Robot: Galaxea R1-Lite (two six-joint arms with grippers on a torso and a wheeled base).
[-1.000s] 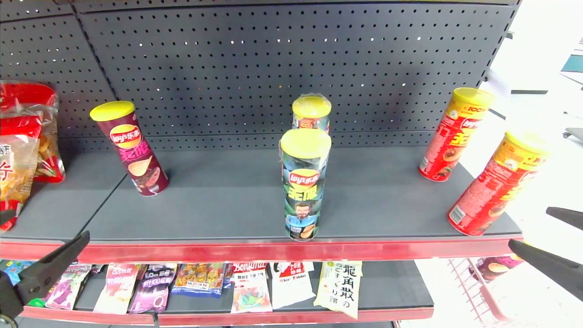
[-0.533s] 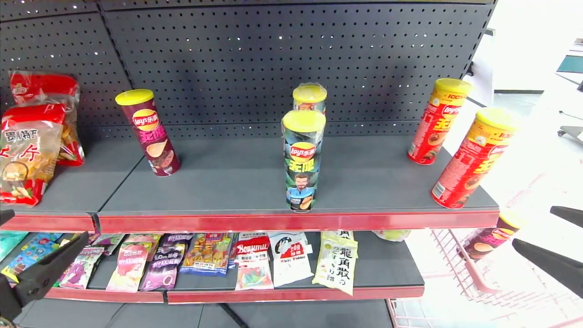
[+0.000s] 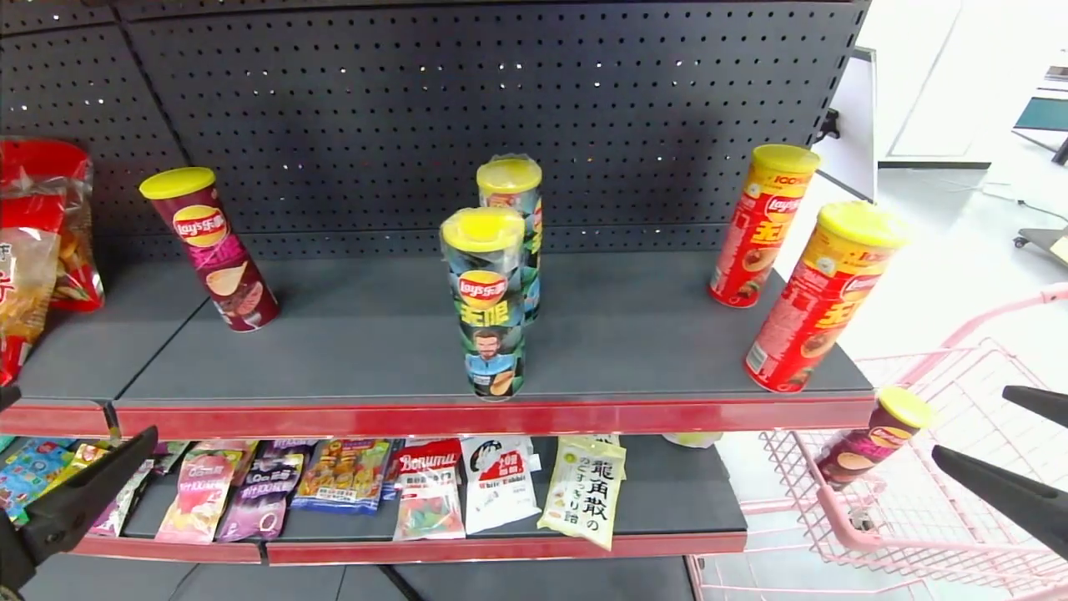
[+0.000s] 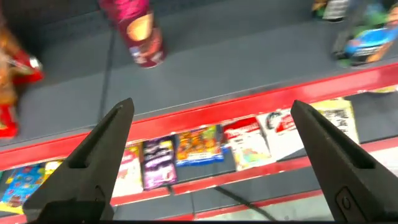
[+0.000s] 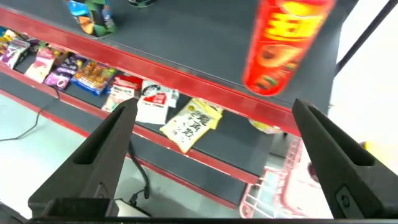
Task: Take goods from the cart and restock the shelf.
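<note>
On the upper shelf (image 3: 501, 413) stand a maroon chip can (image 3: 210, 248), two green-blue cans (image 3: 491, 305) one behind the other, and two red cans (image 3: 822, 296) at the right end. Another maroon can (image 3: 868, 436) lies in the pink cart (image 3: 943, 509) at the lower right. My left gripper (image 3: 50, 451) hangs open and empty low at the left, before the lower shelf. My right gripper (image 3: 1014, 446) is open and empty above the cart. In the left wrist view the left gripper (image 4: 211, 155) faces the shelf edge (image 4: 249, 102). The right gripper (image 5: 214, 155) sits below a red can (image 5: 280, 43).
Red snack bags (image 3: 33, 242) fill the upper shelf's left end. Flat snack packets (image 3: 417, 492) line the lower shelf. Wide bare shelf lies between the cans. A dark pegboard (image 3: 501, 108) backs the shelf. Open floor lies to the right, behind the cart.
The whole head picture has shifted, so the camera moved; the pink cart and its maroon can now show more fully at the right. Both grippers keep their places in the picture, still open.
</note>
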